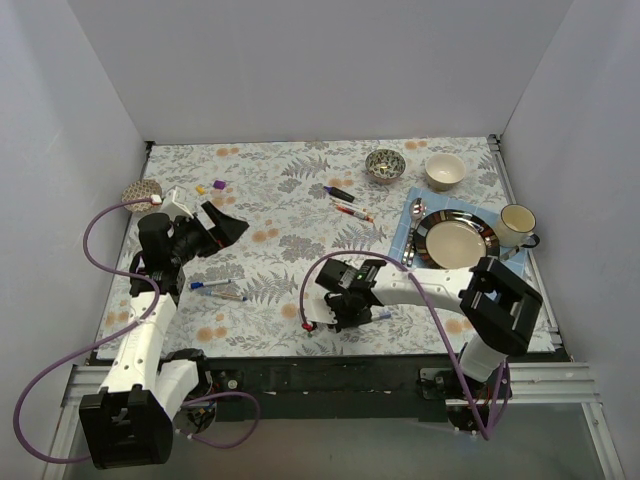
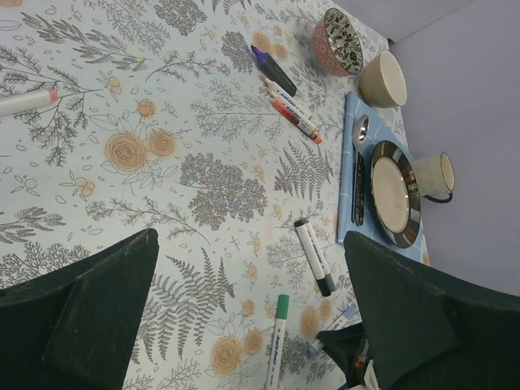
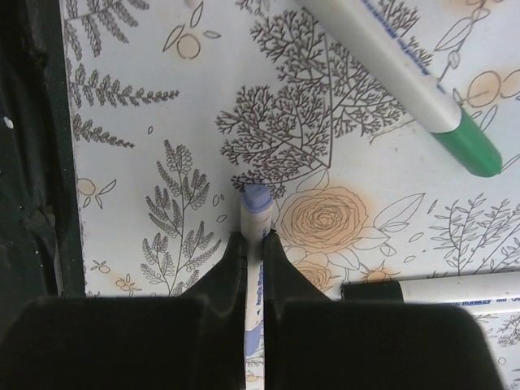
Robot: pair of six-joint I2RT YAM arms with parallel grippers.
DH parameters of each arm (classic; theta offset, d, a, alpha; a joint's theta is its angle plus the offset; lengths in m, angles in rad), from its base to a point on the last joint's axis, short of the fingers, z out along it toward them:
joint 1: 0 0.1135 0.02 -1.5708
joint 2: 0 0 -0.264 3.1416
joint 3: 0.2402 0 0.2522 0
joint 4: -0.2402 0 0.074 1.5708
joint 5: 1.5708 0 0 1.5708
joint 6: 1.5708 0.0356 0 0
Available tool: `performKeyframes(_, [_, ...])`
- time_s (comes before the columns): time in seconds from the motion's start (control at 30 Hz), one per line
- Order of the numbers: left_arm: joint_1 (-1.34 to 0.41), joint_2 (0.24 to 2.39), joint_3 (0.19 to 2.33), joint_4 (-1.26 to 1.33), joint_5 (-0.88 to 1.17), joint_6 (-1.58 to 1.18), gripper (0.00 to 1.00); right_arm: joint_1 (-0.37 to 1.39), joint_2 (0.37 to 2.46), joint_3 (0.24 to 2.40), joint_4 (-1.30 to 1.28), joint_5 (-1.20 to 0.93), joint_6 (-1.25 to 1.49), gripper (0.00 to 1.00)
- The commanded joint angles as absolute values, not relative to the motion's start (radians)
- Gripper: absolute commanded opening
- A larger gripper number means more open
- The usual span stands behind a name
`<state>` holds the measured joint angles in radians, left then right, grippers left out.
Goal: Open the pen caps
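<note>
My right gripper [image 3: 253, 240] is shut on a thin white pen and holds it low over the floral cloth. The pen's lavender-blue end [image 3: 257, 199] sticks out past the fingertips. Near it lie a green-capped pen [image 3: 467, 148] and a black-capped pen [image 3: 370, 291]. Both also show in the left wrist view, the green cap [image 2: 282, 306] and the black-capped pen [image 2: 314, 257]. My left gripper [image 2: 250, 236] is open and empty, raised over the left side of the table [image 1: 226, 225]. A loose purple cap [image 1: 219, 185] lies at the back left. A blue-capped pen [image 1: 211, 285] lies in front of the left gripper.
A dark purple-tipped marker [image 1: 339, 192] and red pens [image 1: 352, 211] lie mid-table. A patterned bowl [image 1: 384, 164], a cream bowl [image 1: 445, 170], a plate [image 1: 457, 241], a mug [image 1: 517, 224] and a spoon [image 1: 416, 212] on a blue mat are at the back right.
</note>
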<state>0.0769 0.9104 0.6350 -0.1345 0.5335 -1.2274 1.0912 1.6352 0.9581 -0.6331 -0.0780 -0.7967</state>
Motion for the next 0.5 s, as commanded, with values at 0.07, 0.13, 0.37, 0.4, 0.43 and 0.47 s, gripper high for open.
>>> performKeyframes(0.07, [0.081,0.9,0.626,-0.097,0.586,-1.252,0.98,1.014,1.671,1.02,-0.65,-0.259,-0.764,0.01])
performKeyframes(0.13, [0.083,0.91,0.614,-0.063,0.623,-1.276,0.98,0.97,1.635,1.055,-0.673,-0.329,-0.764,0.01])
performKeyframes(0.37, [0.077,0.995,0.552,0.098,0.808,-1.417,0.98,0.743,1.591,1.204,-0.73,-0.557,-0.739,0.01])
performKeyframes(0.4, [0.068,1.002,0.54,0.112,0.813,-1.428,0.98,0.721,1.589,1.232,-0.733,-0.584,-0.73,0.01])
performKeyframes(0.43, [0.031,1.002,0.534,0.13,0.802,-1.436,0.98,0.7,1.586,1.25,-0.735,-0.642,-0.707,0.01])
performKeyframes(0.47, [0.014,1.0,0.528,0.144,0.787,-1.445,0.98,0.651,1.588,1.264,-0.73,-0.672,-0.687,0.01])
